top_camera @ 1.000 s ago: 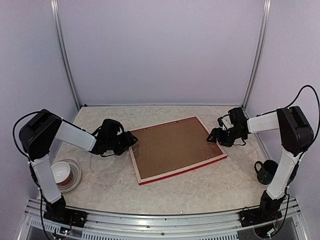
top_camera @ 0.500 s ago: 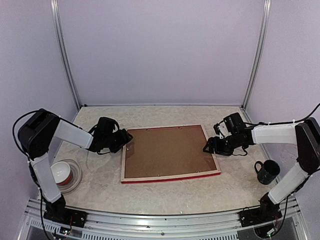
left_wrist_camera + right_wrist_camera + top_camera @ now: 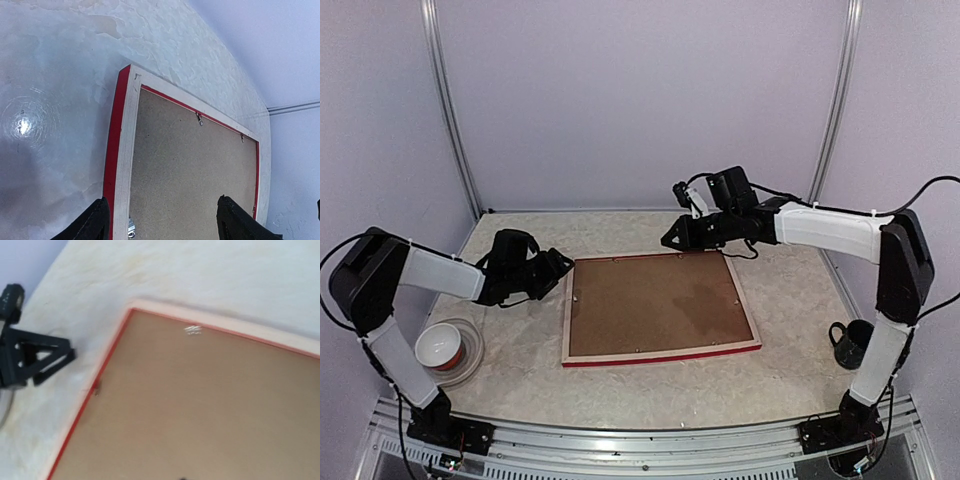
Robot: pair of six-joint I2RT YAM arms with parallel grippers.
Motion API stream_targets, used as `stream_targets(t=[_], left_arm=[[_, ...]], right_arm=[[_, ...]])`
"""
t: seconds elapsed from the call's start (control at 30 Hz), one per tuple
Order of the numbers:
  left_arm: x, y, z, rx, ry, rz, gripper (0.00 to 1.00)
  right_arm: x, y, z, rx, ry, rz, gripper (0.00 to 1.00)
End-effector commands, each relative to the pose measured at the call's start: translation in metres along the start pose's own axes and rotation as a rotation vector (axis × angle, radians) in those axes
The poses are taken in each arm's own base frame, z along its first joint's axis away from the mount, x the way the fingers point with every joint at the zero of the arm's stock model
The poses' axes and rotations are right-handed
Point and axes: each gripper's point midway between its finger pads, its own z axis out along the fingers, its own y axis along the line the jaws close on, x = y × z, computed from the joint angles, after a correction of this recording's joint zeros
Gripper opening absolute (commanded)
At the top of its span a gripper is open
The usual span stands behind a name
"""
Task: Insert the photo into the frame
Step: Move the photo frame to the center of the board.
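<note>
On the table's left side, the left tool (image 3: pixel 558 268) hovers with jaws wide apart, empty. Just ahead of its fingertips the frame (image 3: pixel 665 353) lies flat on the table (image 3: pixel 720 390), rear side up, filled by a brown board (image 3: pixel 655 305). The right tool (image 3: pixel 672 240) hangs near the frame's far edge; I cannot tell its state.

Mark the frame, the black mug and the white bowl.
frame (image 3: pixel 662 355), top view, red near edge.
black mug (image 3: pixel 853 342), top view, its body.
white bowl (image 3: pixel 437 345), top view, its inside.
</note>
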Motion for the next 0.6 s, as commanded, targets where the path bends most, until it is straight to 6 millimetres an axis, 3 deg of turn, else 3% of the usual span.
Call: stream_targets(t=[0.0, 0.23, 0.33, 0.57], left_arm=[[-0.008, -0.009, -0.010, 0.049, -0.027, -0.004, 0.73], [-0.011, -0.002, -0.017, 0.061, -0.046, -0.031, 0.73], [-0.009, -0.001, -0.018, 0.063, -0.043, -0.033, 0.73], [-0.011, -0.003, -0.028, 0.078, -0.057, -0.036, 0.73]], right_arm=[[0.025, 0.045, 0.065, -0.157, 0.137, -0.044, 0.06], [0.046, 0.088, 0.159, -0.251, 0.271, -0.081, 0.07], [0.053, 0.102, 0.183, -0.277, 0.291, -0.086, 0.08], [0.087, 0.095, 0.212, -0.289, 0.336, -0.046, 0.10]])
